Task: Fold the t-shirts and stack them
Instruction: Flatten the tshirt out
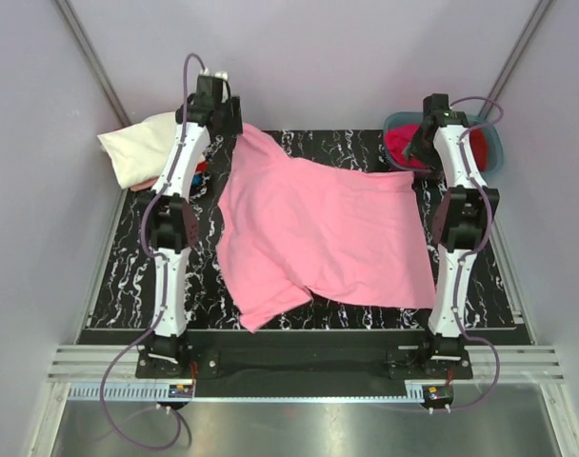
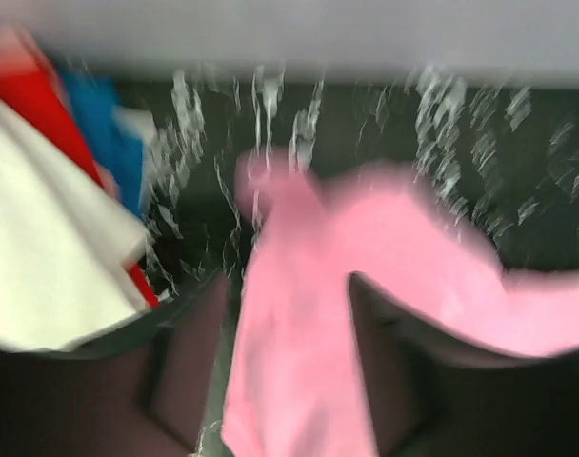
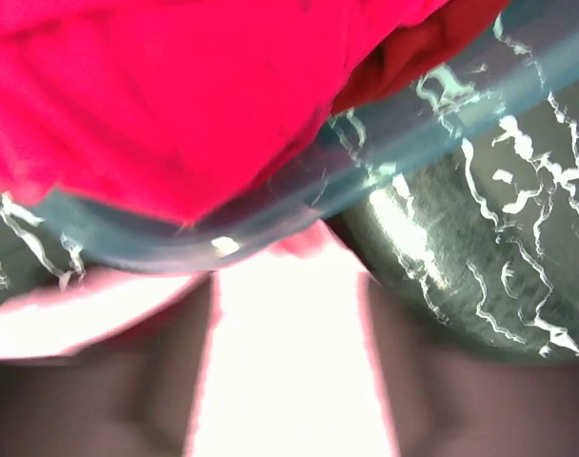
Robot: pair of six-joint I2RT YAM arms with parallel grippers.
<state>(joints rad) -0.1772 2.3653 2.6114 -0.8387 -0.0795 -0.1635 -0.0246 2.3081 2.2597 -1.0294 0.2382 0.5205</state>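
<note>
One pink tee [image 1: 323, 233] lies spread across the table [image 1: 494, 286], one cream tee [image 1: 132, 152] at its far-left corner, one tub [image 1: 497, 148] at its far-right. The left gripper [image 2: 288, 286] and right gripper [image 3: 289, 286] both have their fingers apart, with pink cloth between.

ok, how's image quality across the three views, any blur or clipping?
Top external: sharp, evenly lit; light pink cloth t-shirt reads clearly. Left wrist: heavy motion blur, white veins of the black marbled mat smeared into streaks. Right wrist: the pink cloth clips to white, glare spot on the rim of the grey-blue plastic tub, magenta cloth t-shirt soft and oversaturated.
</note>
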